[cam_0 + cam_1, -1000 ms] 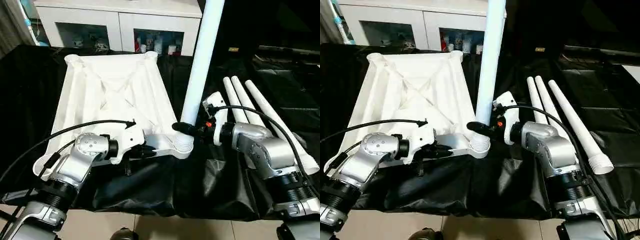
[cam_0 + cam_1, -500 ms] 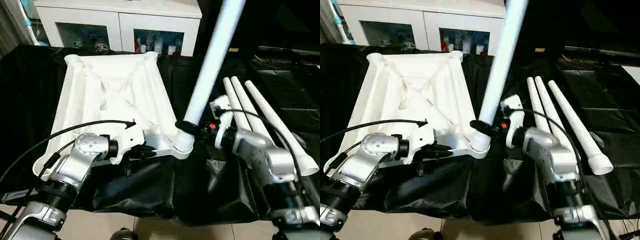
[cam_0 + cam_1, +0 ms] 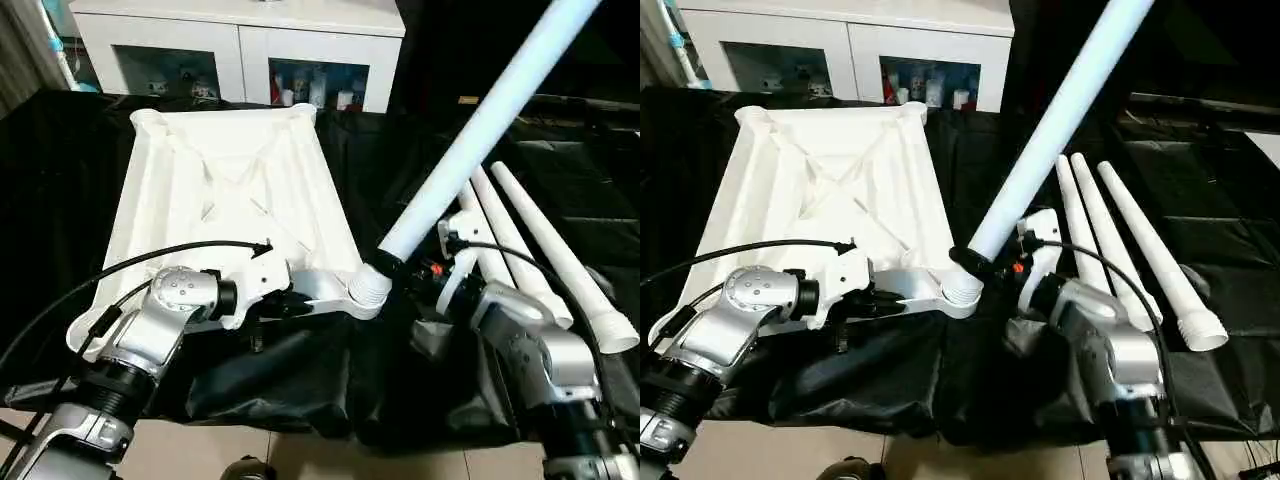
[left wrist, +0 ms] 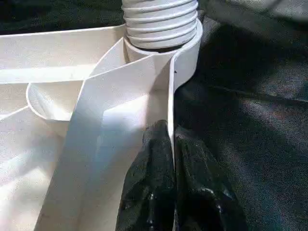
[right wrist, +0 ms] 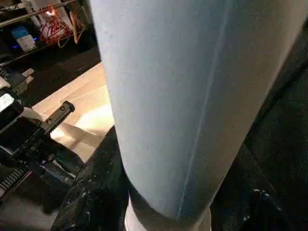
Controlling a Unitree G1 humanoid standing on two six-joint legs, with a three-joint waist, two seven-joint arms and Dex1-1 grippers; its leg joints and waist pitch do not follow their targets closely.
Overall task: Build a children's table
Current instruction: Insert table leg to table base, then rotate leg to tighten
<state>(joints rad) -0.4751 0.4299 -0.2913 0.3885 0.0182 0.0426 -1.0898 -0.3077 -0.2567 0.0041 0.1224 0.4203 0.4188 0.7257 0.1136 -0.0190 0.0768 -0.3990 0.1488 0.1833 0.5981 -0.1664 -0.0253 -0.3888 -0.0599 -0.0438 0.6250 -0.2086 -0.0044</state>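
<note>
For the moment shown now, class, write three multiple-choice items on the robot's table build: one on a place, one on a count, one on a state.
1. Where does the held leg meet the table top?
A. the near corner socket on the robot's right
B. a far socket by the cabinet
C. the middle of the top

2. How many spare legs lie on the black cover to the right?
A. one
B. three
C. five

3. How does the held leg stand?
A. upright
B. flat on the cover
C. leaning to the robot's right

Answers:
1. A: its threaded end sits at the corner socket nearest the robot, close to where the left pincer pinches the rim.
2. B: three white tubes lie side by side.
3. C: it slants up and right from the socket, with the right pincer around its base.
</note>
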